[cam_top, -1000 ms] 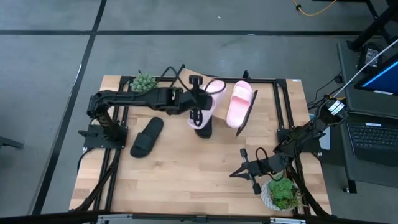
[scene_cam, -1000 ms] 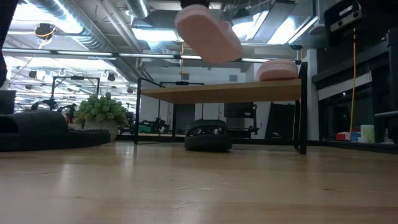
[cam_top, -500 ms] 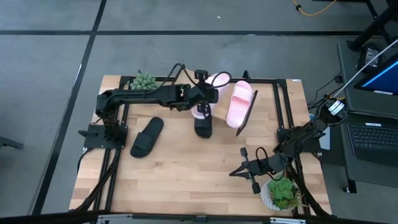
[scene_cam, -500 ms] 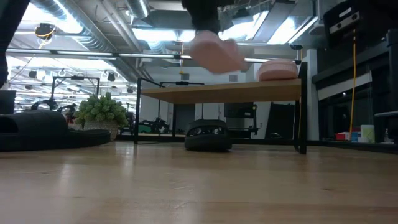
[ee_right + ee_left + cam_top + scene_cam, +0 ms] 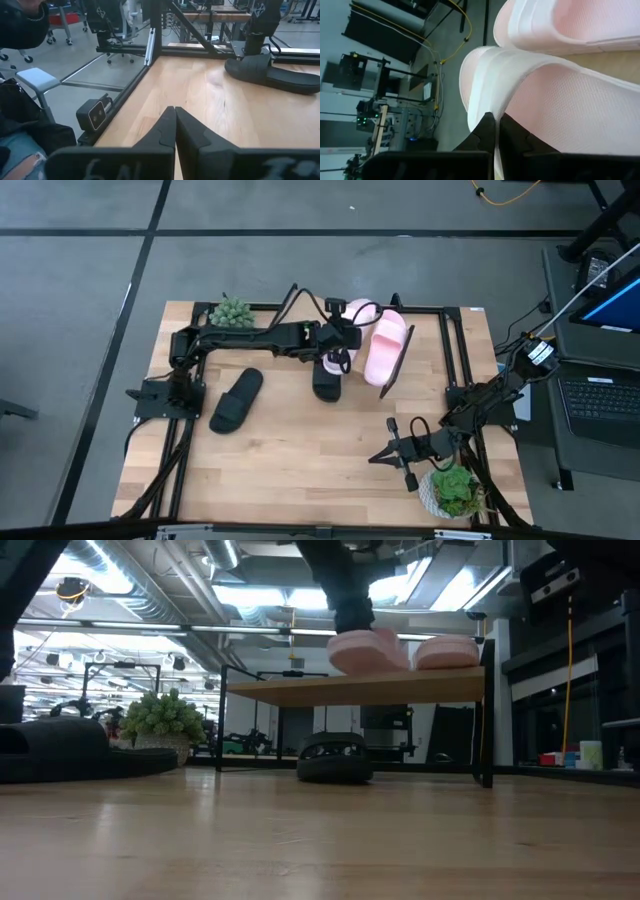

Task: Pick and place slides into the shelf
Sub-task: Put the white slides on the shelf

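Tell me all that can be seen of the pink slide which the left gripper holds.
The held pink slide is pale pink with a wide strap and a finely textured sole. The left gripper is shut on its edge. It sits at the shelf top, beside the other pink slide; whether it rests there fully is unclear.

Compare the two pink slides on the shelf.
The left hand is shut on the left pink slide; the right pink slide lies free on the shelf. The left one is mostly hidden under the arm from above; the right one shows its full length. Both are pale pink and sit side by side.
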